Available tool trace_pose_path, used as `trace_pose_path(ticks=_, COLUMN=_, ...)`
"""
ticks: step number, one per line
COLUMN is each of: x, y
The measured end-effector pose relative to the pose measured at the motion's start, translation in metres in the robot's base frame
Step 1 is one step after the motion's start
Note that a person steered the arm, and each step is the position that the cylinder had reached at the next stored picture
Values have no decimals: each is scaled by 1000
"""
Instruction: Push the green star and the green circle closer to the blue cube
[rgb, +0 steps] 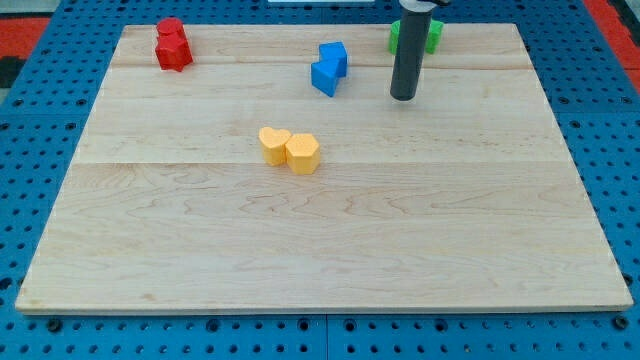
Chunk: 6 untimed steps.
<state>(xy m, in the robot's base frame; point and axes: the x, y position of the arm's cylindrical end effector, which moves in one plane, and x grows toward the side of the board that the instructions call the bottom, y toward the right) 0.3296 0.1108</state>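
Start at the view's left, and you see the wooden worktop (150, 250) lying on a blue board full of little holes (30, 90). Near the worktop's top left corner sit two red blocks (172, 44), pressed together so that you cannot tell their shapes. Move along toward the middle and you find two yellow blocks (290, 149) touching side by side; the one on the view's left looks like a heart, and the other looks like it has flat sides. Above them, close to the view's top, sit two blue blocks (328, 67), touching each other, and you cannot tell for sure which one is the cube. Just to the view's right of the blue ones your dark rod comes down, and your tip (403, 97) rests on the wood near them but not touching. Behind the rod, at the worktop's top edge, you see green blocks (430, 35) poking out on both sides of it. The rod hides most of them, so you cannot tell the star from the circle. Your tip sits below the green ones in the view. You have no claw here, just the rod, so nothing can be held.
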Motion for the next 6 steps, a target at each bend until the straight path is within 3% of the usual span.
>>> trace_pose_path(ticks=1, x=-22, y=65)
trace_pose_path(ticks=2, x=-81, y=103)
trace_pose_path(ticks=3, x=-138, y=104)
trace_pose_path(ticks=6, x=-138, y=41)
